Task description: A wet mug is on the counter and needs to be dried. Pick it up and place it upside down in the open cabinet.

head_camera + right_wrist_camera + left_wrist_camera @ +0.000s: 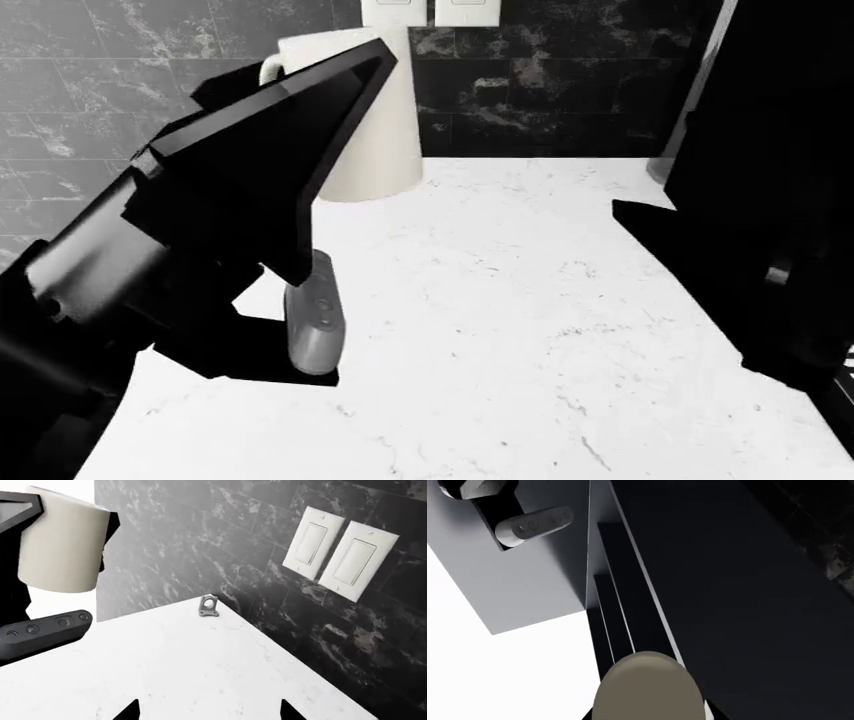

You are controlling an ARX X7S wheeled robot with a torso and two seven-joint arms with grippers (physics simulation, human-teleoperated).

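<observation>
We see the mug (358,120) lifted off the counter (534,300), pinched by the left gripper (314,310) (for inverting, likely); right claw's opening: cannot tell.

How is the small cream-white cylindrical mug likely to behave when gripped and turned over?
The small cream-white cylindrical mug looks rigid and smooth-walled, so it probably won't deform but may slip, especially wet. Its straight round sides suggest it would roll if laid sideways on the white stone-look counter, until the loop handle catches.
</observation>
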